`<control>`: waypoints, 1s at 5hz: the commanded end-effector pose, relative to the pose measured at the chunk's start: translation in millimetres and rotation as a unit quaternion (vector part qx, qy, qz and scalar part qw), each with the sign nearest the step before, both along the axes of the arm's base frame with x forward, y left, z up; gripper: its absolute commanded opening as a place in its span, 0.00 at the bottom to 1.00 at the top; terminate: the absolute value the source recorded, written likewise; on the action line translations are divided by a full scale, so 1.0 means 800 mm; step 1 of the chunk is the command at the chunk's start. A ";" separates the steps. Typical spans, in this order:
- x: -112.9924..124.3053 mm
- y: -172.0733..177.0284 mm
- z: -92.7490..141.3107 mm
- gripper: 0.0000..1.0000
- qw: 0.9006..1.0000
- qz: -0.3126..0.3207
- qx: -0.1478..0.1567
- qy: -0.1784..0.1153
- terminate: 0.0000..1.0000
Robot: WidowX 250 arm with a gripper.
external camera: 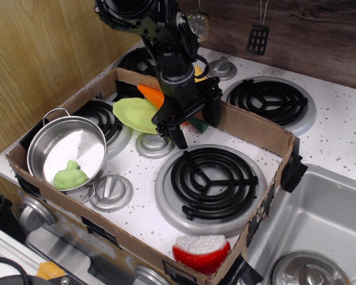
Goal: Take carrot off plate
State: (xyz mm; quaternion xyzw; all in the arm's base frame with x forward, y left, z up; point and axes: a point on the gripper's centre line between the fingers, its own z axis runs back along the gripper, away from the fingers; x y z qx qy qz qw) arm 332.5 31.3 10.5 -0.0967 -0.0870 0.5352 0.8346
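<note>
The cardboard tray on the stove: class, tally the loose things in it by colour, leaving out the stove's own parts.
Green: 2, the plate and the lumpy toy in the steel pot
Orange: 1, the carrot
Silver: 1, the steel pot
Red and white: 1, the toy at the tray's front edge
Total: 5

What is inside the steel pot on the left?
Inside the steel pot lies one light-green lumpy toy. The rest of its bottom is bare; nothing there is covered.

No text, label or number is legible.
</note>
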 end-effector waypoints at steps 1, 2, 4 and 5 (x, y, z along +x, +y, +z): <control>0.009 -0.002 0.003 1.00 0.999 0.030 0.019 0.021 0.00; 0.003 -0.003 0.006 0.00 0.997 0.035 0.033 0.057 0.00; -0.003 -0.009 0.033 0.00 0.997 0.031 0.074 0.022 0.00; -0.007 -0.013 0.057 0.00 0.993 0.022 0.117 -0.008 0.00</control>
